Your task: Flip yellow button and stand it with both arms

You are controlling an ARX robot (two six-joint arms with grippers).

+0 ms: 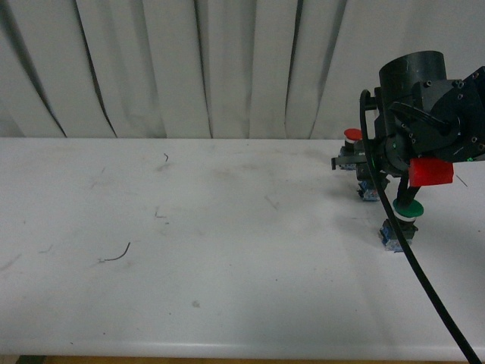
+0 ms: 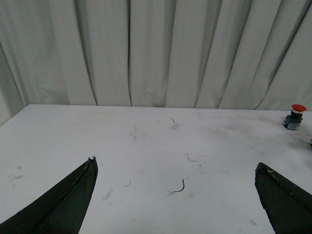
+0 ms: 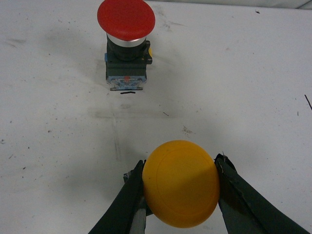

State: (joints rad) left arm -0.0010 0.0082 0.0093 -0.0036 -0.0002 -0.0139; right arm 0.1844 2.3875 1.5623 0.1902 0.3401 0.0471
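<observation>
Right arm (image 1: 432, 114): stands over the far right part of the tabletop (image 1: 227, 265), its dark body and a red patch filling that corner of the front view; a black cable (image 1: 424, 288) runs from it toward the near right edge.

Right hand (image 3: 180, 161): pinching the yellow button (image 3: 180, 183); the two black fingers (image 3: 239, 200) press against opposite sides of the round cap; the cap faces the wrist camera and hides the collar and base behind it; whether the base rests on the tabletop cannot be told.

Yellow button, location: far right of the tabletop, just near of the red button (image 3: 126, 19); the two are apart, with bare tabletop between; in the front view the arm covers it.

Red button: upright on its dark base, cap uppermost; also seen at the far right in the front view and in the left wrist view.

Green button (image 1: 408, 208): on the near side of the right arm, partly crossed by the cable.

Left hand (image 2: 175, 163): spread wide; fingers (image 2: 68, 204) well apart with nothing between them; it points nearly level across the scuffed middle of the tabletop, well apart from the buttons.

Background: pale curtain (image 1: 151, 68) along the far edge.
</observation>
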